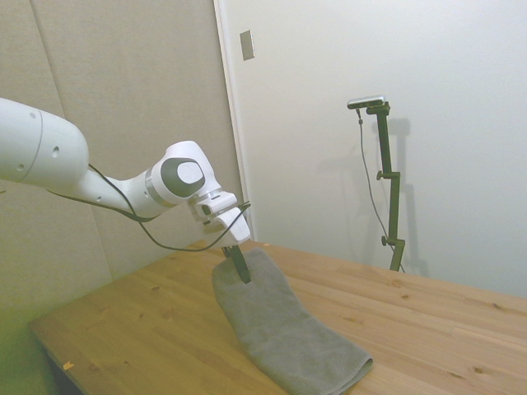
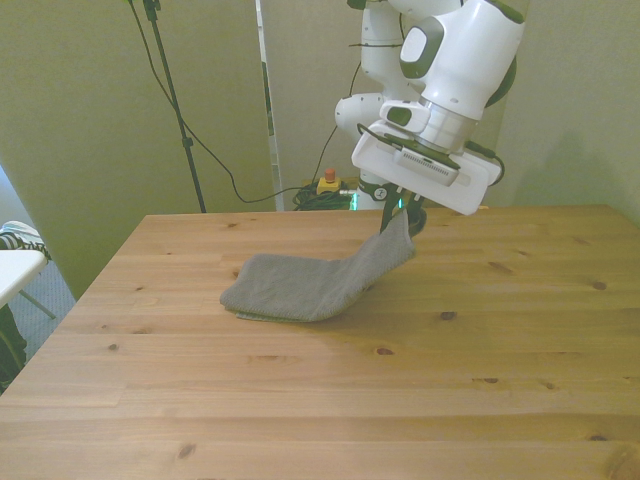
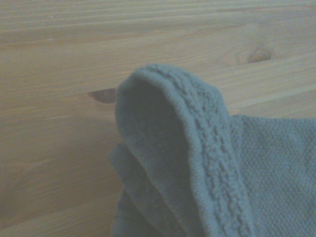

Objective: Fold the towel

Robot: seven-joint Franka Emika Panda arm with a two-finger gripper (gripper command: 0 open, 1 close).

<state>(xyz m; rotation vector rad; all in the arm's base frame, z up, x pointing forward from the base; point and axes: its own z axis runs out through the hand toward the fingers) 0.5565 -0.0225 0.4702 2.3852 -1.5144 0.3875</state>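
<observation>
Glossy white rounded Franka arm [image 1: 49, 156] showing grey joint caps, thin black cable [image 1: 156, 234] looping under the wrist, flat white ribbed gripper [image 2: 398, 222] body wearing dark slim fingers [image 1: 240, 265]

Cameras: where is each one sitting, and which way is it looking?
Side view: beside the table, looking across; the white arm enters from its left, gripper pinching the towel.
Front view: across the table, facing the robot; arm and base show.
Wrist view: on the wrist, close above towel and table; no robot parts.
Shared: all show the towel.
</observation>
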